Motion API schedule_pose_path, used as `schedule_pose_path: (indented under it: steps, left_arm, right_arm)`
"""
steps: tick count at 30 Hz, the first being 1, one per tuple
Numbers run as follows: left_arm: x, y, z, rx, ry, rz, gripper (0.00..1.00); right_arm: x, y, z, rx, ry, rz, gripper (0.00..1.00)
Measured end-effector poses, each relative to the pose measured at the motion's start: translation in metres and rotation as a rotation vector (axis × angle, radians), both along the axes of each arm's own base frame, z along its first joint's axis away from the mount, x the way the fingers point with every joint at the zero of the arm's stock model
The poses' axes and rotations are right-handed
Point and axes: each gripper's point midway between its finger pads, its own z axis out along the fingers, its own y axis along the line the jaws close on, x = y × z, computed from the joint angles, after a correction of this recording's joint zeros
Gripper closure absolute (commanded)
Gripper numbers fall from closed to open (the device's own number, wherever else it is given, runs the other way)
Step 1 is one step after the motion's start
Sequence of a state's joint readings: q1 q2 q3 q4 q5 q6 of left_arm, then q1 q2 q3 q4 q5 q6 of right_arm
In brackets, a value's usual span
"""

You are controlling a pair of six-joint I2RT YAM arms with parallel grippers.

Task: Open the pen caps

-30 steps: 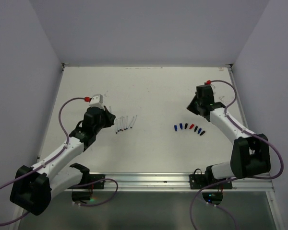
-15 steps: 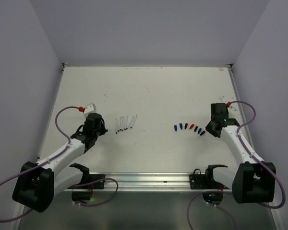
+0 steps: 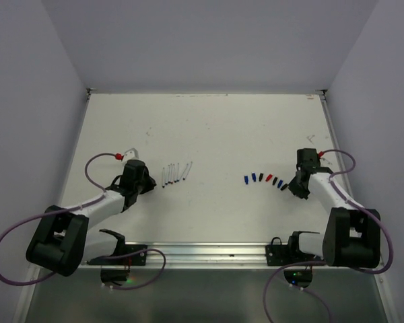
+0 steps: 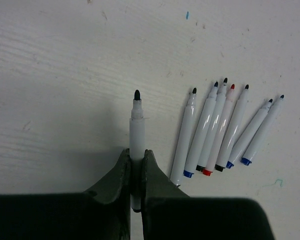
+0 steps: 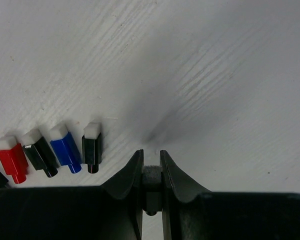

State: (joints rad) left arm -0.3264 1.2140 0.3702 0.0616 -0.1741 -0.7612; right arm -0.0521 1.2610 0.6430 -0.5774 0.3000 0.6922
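As you see from above, worktop (image 3: 209, 128): white, scuffed.
Left jaws: clamped on uncapped pen (image 4: 136, 125), black tip forward.
Right jaws: nearly together, something dark between them; you can't tell what.
Pen row (image 4: 220, 132): seven, uncapped, right of your left jaws.
Pen caps (image 5: 65, 147): rowed on worktop, just left of your right jaws.

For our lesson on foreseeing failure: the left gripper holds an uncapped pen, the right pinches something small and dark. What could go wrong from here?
1. The left gripper grips its pen near the tail, bare tip out; set down carelessly, it may mark the table or nudge the seven loose pens.
2. The right gripper pinches what looks like a dark cap beside the row of caps; placing it could scatter them.
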Motion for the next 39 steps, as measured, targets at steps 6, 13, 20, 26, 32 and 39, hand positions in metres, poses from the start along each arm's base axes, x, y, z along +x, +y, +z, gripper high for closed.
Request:
schedule_pose_path:
  steps: [6,13,20,26,32,39]
  left_arm:
    - [0.010,-0.013,0.000,-0.052,-0.025,-0.034,1.00]
    - [0.013,-0.026,0.000,-0.104,-0.034,-0.079,0.82]
    - [0.011,-0.029,0.001,-0.120,-0.036,-0.087,0.72]
    - [0.010,-0.028,0.006,-0.121,-0.044,-0.087,0.70]
    - [0.009,-0.027,0.009,-0.124,-0.054,-0.087,0.68]
    - [0.008,-0.027,0.021,-0.131,-0.081,-0.088,0.58]
  right_arm:
    - [0.002,0.002,-0.013,0.037,0.007,-0.004,0.89]
    - [0.010,0.005,-0.014,0.062,-0.014,0.016,0.71]
    - [0.016,0.008,-0.013,0.075,-0.035,0.036,0.63]
    - [0.017,0.011,-0.012,0.088,-0.045,0.044,0.63]
    - [0.022,0.011,-0.001,0.084,-0.092,0.051,0.63]
    - [0.019,0.010,0.014,0.075,-0.113,0.057,0.52]
